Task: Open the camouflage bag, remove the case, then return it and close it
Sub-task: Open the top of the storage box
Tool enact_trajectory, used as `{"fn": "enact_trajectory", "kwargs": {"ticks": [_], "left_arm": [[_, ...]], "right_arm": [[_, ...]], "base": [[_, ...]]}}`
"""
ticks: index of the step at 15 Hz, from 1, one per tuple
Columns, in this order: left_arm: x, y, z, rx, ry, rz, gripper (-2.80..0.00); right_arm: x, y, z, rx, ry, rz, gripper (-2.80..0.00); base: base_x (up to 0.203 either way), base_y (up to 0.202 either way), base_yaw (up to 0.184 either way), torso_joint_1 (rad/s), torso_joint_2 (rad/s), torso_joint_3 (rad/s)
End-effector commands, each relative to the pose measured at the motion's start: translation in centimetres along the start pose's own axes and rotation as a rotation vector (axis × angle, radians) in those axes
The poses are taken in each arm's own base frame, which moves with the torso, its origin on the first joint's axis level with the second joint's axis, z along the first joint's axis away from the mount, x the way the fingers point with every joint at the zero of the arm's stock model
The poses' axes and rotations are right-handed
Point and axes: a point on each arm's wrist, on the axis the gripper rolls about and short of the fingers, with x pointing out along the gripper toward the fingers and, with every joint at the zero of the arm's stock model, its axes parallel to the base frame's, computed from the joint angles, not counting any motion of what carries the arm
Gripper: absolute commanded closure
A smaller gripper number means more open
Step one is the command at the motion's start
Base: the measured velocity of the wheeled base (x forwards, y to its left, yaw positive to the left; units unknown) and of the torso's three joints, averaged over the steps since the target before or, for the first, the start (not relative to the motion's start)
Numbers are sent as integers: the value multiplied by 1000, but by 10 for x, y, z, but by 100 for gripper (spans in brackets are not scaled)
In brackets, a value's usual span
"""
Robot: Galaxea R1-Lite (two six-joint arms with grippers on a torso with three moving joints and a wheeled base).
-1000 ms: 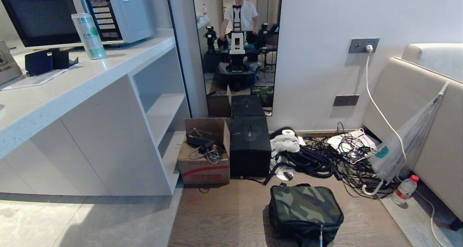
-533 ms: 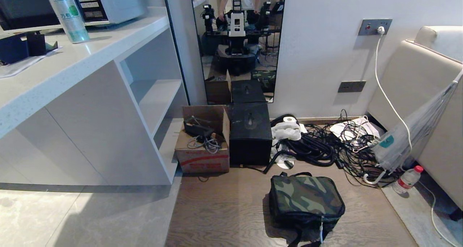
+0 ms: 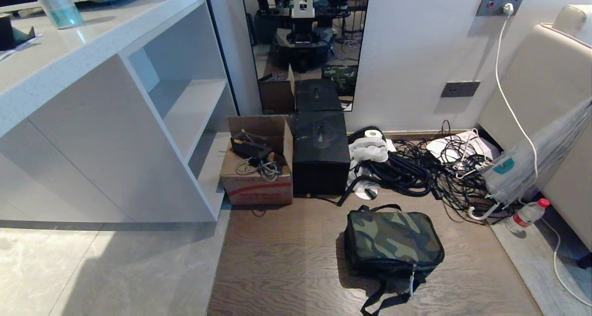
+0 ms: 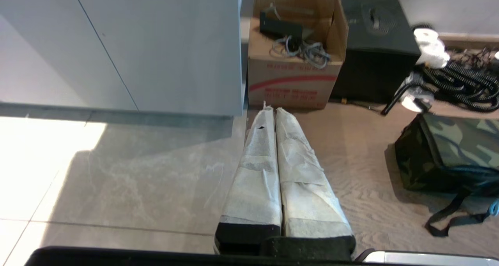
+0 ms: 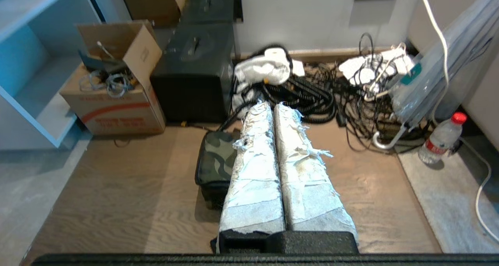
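Nothing done yet: camouflage bag (image 3: pixel 393 242) zipped shut on wood floor before cardboard box (image 3: pixel 257 177), case unseen, left gripper (image 4: pixel 271 116) and right gripper (image 5: pixel 269 110) both pressed together, empty, well short.

Camouflage bag (image 3: pixel 393 236): one was counted
Cardboard box (image 3: pixel 257 186): one was counted
Large black box (image 3: pixel 321 154): one was counted
Water bottle (image 3: pixel 527 215): one was counted
Folded umbrella (image 3: pixel 532 165): one was counted
Wall sockets (image 3: pixel 459 89): two were counted
Mirror (image 3: pixel 305 43): one was counted
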Motion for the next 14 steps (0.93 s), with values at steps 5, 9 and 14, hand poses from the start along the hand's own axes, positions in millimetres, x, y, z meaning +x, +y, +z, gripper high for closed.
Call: {"fn": "enact_trajectory", "kwargs": {"ticks": [5,9,14], "left_arm": [[0,0,0,0,0,0,0],[0,0,0,0,-2,0,0],[0,0,0,0,-2,0,0]], "right_arm": [[2,0,-11,0,40,0,0],[2,0,-11,-1,40,0,0],[2,0,-11,1,40,0,0]], "base": [[0,0,0,3,3,-197],[0,0,0,2,-2,-197],[0,0,0,1,6,-199]]}}
